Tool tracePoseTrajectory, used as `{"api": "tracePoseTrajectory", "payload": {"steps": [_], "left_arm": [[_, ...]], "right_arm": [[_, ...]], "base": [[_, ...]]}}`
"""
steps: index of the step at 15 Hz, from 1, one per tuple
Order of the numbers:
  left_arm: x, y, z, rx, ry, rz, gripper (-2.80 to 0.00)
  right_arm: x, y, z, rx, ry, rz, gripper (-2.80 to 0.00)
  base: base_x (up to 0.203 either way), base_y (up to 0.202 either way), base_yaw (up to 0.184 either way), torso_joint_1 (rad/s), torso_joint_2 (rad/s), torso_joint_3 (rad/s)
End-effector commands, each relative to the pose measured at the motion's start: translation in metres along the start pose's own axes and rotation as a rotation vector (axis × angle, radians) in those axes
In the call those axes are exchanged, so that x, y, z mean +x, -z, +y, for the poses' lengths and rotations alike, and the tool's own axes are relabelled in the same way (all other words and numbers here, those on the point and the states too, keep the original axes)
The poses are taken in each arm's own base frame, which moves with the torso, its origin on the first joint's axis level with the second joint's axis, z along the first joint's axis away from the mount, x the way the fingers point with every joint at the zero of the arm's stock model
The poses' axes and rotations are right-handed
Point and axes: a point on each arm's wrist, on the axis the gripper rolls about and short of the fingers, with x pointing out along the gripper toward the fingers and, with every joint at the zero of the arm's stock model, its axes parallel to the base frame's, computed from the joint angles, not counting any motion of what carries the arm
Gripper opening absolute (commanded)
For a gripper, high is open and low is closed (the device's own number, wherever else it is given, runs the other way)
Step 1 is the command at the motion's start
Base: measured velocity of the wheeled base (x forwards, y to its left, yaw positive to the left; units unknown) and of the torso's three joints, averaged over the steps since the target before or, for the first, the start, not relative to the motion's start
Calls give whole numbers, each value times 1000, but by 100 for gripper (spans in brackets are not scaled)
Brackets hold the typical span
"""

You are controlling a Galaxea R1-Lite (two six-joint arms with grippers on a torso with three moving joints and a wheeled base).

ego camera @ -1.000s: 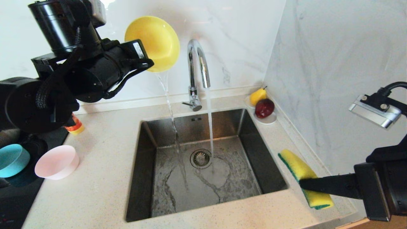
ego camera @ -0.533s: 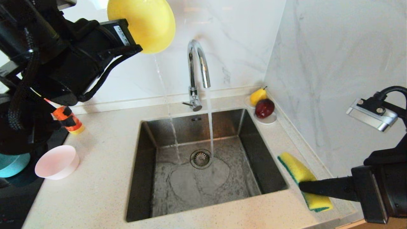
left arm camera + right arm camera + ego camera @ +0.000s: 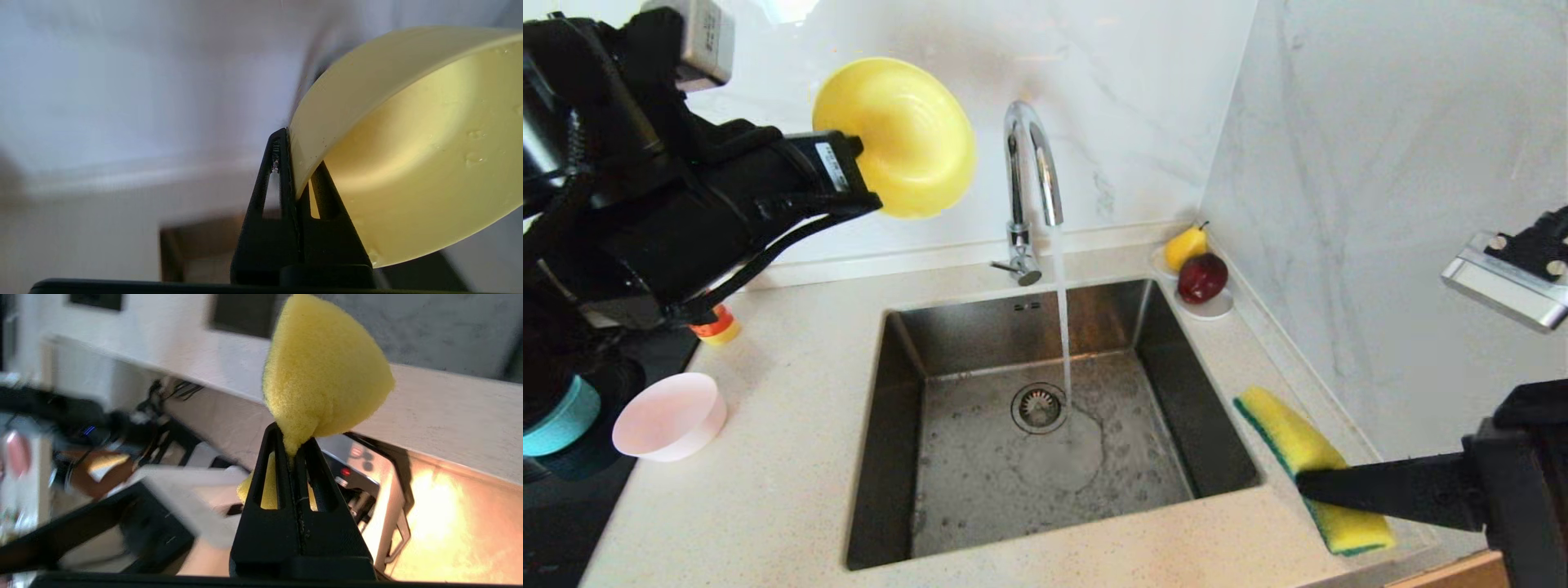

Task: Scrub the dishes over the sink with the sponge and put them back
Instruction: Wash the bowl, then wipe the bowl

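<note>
A: Two claws, each clamped on something. The left claw (image 3: 866, 175) pinches the rim of the yellow bowl (image 3: 907, 135), its fingers (image 3: 282, 171) pressed flat on either side of the wall.

B: Where does the bowl sit from the claw?

A: It juts out beyond the fingertips, tipped on its side, high above the surface near the back edge and beside the tap (image 3: 1031, 171). Water runs from the tap into the sink (image 3: 1045, 425).

B: And the other?

A: The right claw (image 3: 1311, 482) is squeezed shut on the sponge (image 3: 1303, 457), which bulges out past its tips over the surface's front right corner, just beside the sink's right rim.

B: The other dishes?

A: The pink bowl (image 3: 670, 415) stands near the surface's left edge; the blue bowl (image 3: 560, 416) just beyond it, partly hidden by the left arm.
</note>
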Motion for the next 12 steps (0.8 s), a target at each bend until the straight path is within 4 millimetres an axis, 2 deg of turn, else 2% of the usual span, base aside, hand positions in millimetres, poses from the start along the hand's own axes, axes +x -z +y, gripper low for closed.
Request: {"api": "tracePoseTrajectory", "payload": {"steps": [1,3,6,9,12], "left_arm": [[-31,5,7,4,19,240,-280],[-50,22,9,-12,83,376,-280],[-65,46,-13,26,156,458,-280],[-53,57,-32,46,105,406,-280],[-44,78,-55,63,85,388,-280]], "right_arm": [[-6,-1,5,-11,-31,-12,-280],[-7,-3,12,-34,-73,-3,-280],[-9,-2,23,-96,-161,27,-280],[4,-6,28,-99,-165,47,-280],[17,-13,33,-98,-162,57,-280]], "base": [[0,0,0,0,0,0],[0,0,0,0,0,0],[0,0,0,0,0,0],[0,0,0,0,0,0],[0,0,0,0,0,0]]}}
